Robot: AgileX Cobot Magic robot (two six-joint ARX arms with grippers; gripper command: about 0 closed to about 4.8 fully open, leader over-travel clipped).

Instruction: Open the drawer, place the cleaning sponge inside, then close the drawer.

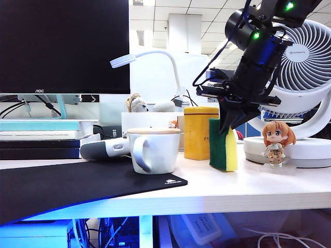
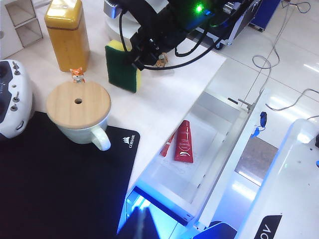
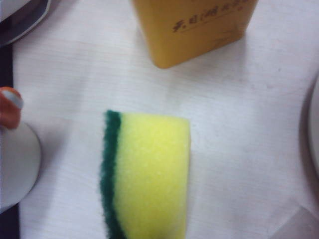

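The porous yellow foam cleaning sponge with green scouring layer (image 1: 224,145) stands upright on the white surface (image 1: 248,188), its top clenched by the right hand (image 1: 231,123). The drawer (image 2: 199,164) is open at 5 o'clock. The left hand (image 2: 142,226) is barely visible, closed and empty.

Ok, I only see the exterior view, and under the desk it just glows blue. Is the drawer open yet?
Observer: Yes. The left wrist view shows the drawer pulled out from the desk edge.
Operator: Is there stuff in it?
Observer: A red tube lies on its floor. The cleaning sponge is not inside; it stands on the desk, with the right gripper closed on its top.
Operator: And where's the left gripper? I can't find it.
Observer: The left gripper is high over the drawer's front. Only dark bits of it show, but it is closed.
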